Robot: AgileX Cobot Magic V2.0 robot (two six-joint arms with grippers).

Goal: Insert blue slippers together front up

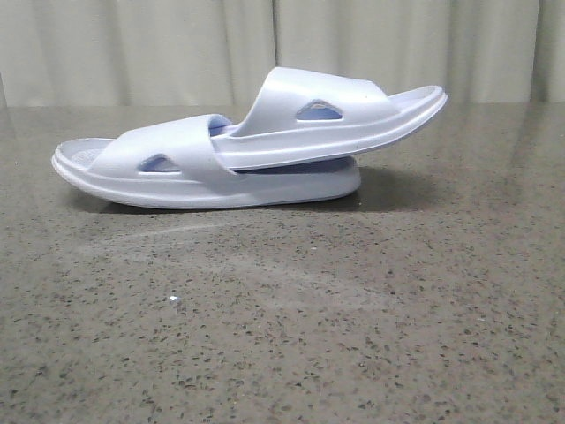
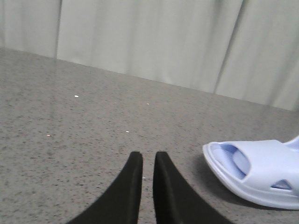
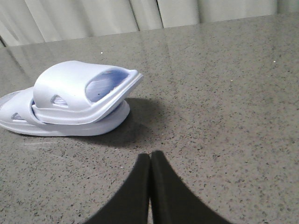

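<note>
The two pale blue slippers lie nested on the table in the front view. The lower slipper [image 1: 177, 172] lies flat. The upper slipper [image 1: 327, 110] has one end tucked under the lower one's strap and its other end raised to the right. Both also show in the right wrist view, the upper [image 3: 74, 88] on the lower [image 3: 70, 127]. One slipper end [image 2: 261, 175] shows in the left wrist view. My left gripper [image 2: 148, 158] is empty with only a narrow slit between its fingers, off to the slipper's side. My right gripper [image 3: 150, 157] is shut and empty, well short of the slippers.
The speckled grey stone table [image 1: 282, 336] stretches all around the slippers. A pale curtain [image 1: 177, 44] hangs behind the table's far edge. Neither arm shows in the front view.
</note>
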